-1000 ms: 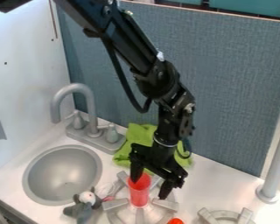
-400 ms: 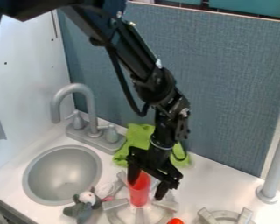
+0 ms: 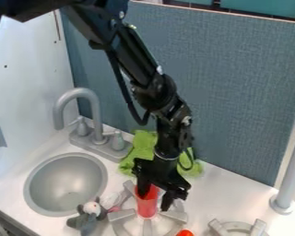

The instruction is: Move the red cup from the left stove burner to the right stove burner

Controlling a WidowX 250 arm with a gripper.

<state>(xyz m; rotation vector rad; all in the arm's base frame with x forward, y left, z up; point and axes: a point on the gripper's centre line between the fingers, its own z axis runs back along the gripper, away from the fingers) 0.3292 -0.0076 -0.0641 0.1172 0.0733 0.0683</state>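
Observation:
The black gripper (image 3: pixel 154 198) hangs over the near part of the counter, open, around the top of a red cup (image 3: pixel 147 206). One finger is at the cup's upper left rim, the other off its right side. Whether the left finger is inside the cup or touches it, I cannot tell. The cup stands upright on a grey stove burner (image 3: pixel 147 227). Behind the gripper a crumpled green cloth (image 3: pixel 139 146) lies against the blue-grey panel, partly hidden by the arm.
To the left are a round grey sink (image 3: pixel 65 184) and its faucet (image 3: pixel 96 120). A grey-and-white plush toy (image 3: pixel 87 216) lies between sink and burner. An orange-red object (image 3: pixel 184 233) sits at the bottom edge. Rightward are another burner (image 3: pixel 239 227) and a grey post (image 3: pixel 290 173).
The gripper has moved left and slightly down, bringing its right finger nearer the red cup. The cup has not visibly moved.

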